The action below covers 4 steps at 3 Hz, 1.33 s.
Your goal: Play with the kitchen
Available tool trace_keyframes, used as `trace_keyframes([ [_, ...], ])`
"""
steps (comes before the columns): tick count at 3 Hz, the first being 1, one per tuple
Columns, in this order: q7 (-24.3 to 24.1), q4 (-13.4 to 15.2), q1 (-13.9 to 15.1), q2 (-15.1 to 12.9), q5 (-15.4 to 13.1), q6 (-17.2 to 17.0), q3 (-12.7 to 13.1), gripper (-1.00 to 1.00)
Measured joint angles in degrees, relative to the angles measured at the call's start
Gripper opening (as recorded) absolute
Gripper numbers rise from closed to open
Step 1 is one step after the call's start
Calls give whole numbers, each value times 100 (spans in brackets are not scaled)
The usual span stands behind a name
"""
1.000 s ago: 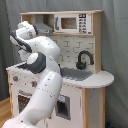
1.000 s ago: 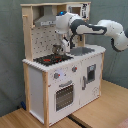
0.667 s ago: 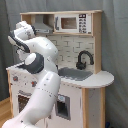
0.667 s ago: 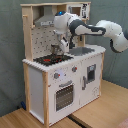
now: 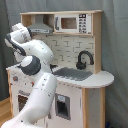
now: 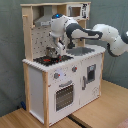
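A: Where did the kitchen (image 6: 60, 75) stand?

B: On the wooden floor (image 6: 95, 112) in the second exterior view, before a grey curtain (image 6: 10, 55). Nearest the camera was its white front, with the windowed oven door (image 6: 64, 95) under two knobs. Above lay the worktop with the black-red hob (image 6: 50, 60), then the sink (image 5: 74, 74) and black faucet (image 5: 83, 59) as the first exterior view showed them, and at the back the grey hood (image 5: 41, 25) and small microwave (image 5: 72, 22).

A: And the arm?

B: It reached in from the second exterior view's right, and the gripper (image 6: 53, 50) hung low over the hob, at what looked like a small silver pot (image 6: 50, 52).

A: Were the fingers closed on it?

B: One could not tell; they merged with the pot, and in the first exterior view the arm itself hid them.

A: How might the step be done well?

B: Probably by working slowly and straight down over the hob, keeping the wrist clear of the hood and backsplash.
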State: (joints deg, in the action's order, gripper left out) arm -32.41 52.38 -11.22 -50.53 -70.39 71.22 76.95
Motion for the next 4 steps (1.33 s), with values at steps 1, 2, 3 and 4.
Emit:
trace_keyframes([
  [1, 209, -298, -332, -160, -276, 35, 0, -100],
  [2, 512, -636, -680, -228, -549, 36, -2, -100],
  [3, 910, -734, -855, -377, -814, 328, -43, -100],
  [4, 1320, -737, -969, -446, -1008, 661, -77, -100],
])
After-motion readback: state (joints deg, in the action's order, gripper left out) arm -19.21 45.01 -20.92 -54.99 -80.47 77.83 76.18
